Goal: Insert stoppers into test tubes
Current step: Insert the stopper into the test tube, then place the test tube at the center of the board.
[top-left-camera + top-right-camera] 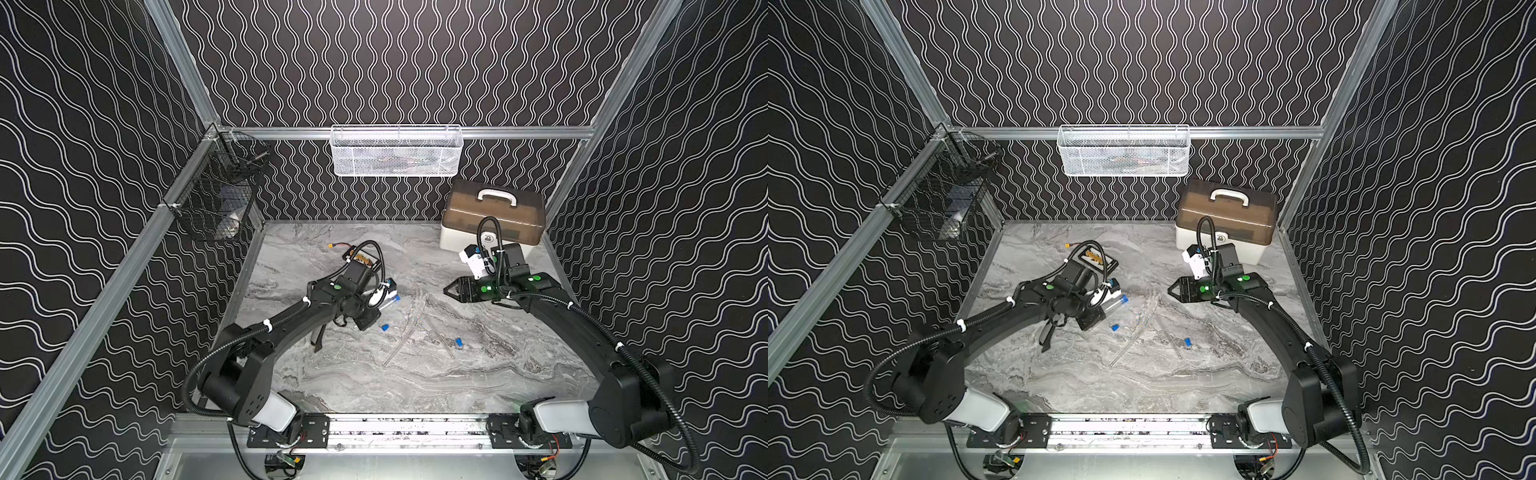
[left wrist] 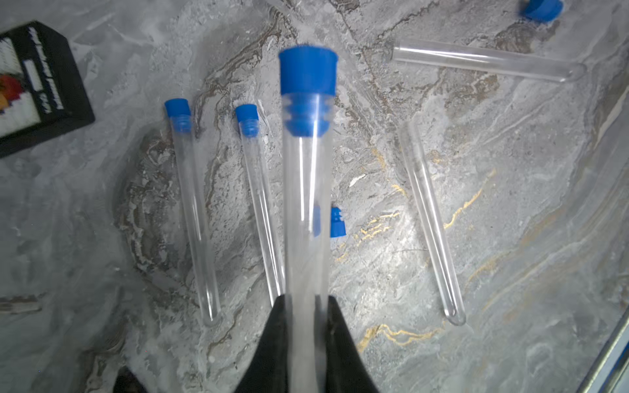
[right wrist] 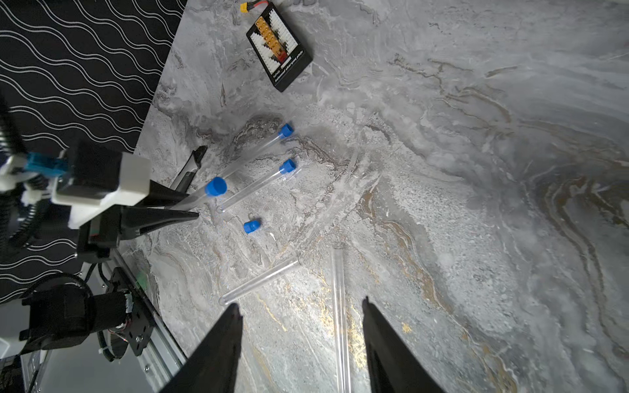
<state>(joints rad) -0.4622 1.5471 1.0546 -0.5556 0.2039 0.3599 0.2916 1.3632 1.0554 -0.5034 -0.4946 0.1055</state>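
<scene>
Now the left gripper point(image 2: 306, 301) pinches a stoppered test tube point(image 2: 306, 190); the right gripper point(image 3: 300, 304) is spread, empty. Best lay it flat beside the loose stopper point(image 2: 337, 223).

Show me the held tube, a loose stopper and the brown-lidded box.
Held tube point(image 2: 304, 190): left wrist view, clear wall.
Loose stopper point(image 3: 252, 227): right wrist view, its side.
Brown-lidded box point(image 1: 519, 220): in a top view, lid.

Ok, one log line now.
left tool: shut on stoppered tube | right tool: open | lying: two stoppered tubes, two open tubes, two loose stoppers
</scene>
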